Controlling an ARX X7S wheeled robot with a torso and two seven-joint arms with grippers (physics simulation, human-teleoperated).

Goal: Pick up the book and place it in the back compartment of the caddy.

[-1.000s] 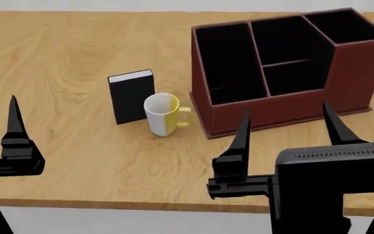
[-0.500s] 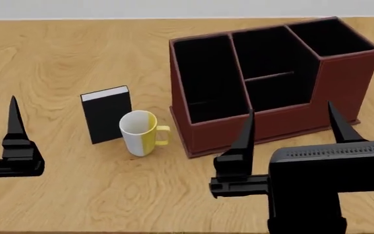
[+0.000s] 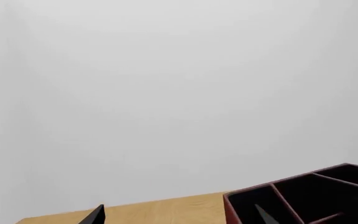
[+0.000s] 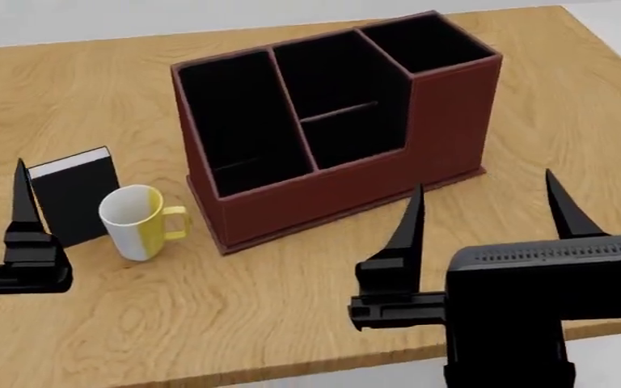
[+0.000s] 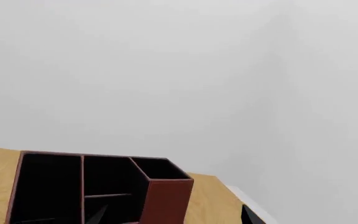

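Note:
The book (image 4: 73, 198) stands upright on the table at the left in the head view, dark with a white top edge. The caddy (image 4: 332, 194), a red-brown box with black cells and thin dividers, stands at the middle; it also shows in the left wrist view (image 3: 303, 175) and the right wrist view (image 5: 166, 198). My left gripper (image 3: 180, 217) is open and empty; one of its fingers (image 4: 22, 198) rises just in front of the book, apart from it. My right gripper (image 4: 485, 214) is open and empty, in front of the caddy's right end.
A white-and-yellow mug (image 4: 133, 222) stands touching or nearly touching the book's right front side, between the book and the caddy. The wooden table (image 4: 289, 315) has its front edge near the bottom and its right edge at the far right.
The head view has swung to the right: book, mug and caddy have slid to the left in the picture and the caddy looks turned. Both grippers keep their places in the view, still open.

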